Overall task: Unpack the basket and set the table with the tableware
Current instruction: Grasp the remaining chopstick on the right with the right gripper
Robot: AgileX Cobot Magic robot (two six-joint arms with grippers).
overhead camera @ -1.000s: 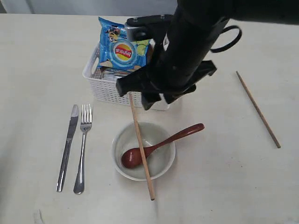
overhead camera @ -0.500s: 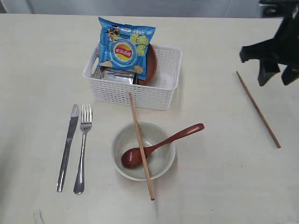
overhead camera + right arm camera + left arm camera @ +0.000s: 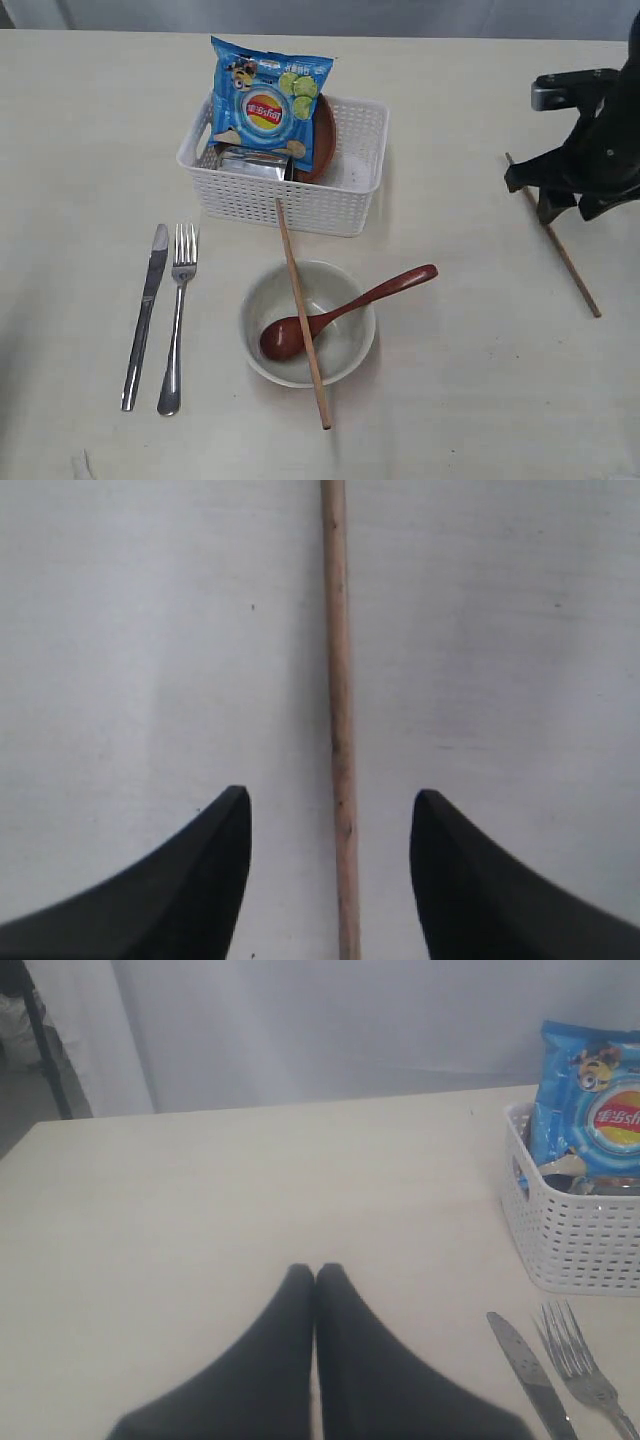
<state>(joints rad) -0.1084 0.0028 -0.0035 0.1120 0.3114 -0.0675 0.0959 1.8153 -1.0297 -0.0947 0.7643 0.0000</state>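
Observation:
The white basket point(image 3: 290, 205) stands on the cream table point(image 3: 470, 400) and holds a blue chip bag point(image 3: 265, 95), the brown plate point(image 3: 322, 140) and a shiny steel cup point(image 3: 250, 163). In front of it, the off-white bowl point(image 3: 345, 350) has the wooden spoon point(image 3: 340, 312) in it and one chopstick point(image 3: 300, 315) lying across it. Knife point(image 3: 145, 315) and fork point(image 3: 176, 320) lie to the left. My right gripper point(image 3: 330, 798) is open, straddling the second chopstick point(image 3: 338, 710) at the right point(image 3: 575, 275). My left gripper point(image 3: 316, 1272) is shut and empty above bare table.
The basket's corner point(image 3: 575, 1240), the chip bag point(image 3: 590, 1100), the knife point(image 3: 528, 1375) and the fork point(image 3: 585, 1380) also show in the left wrist view. A grey wall lies beyond the table's far edge.
My right arm has swung from over the basket to the right side and has come down over the lone chopstick. Nothing on the table has moved.

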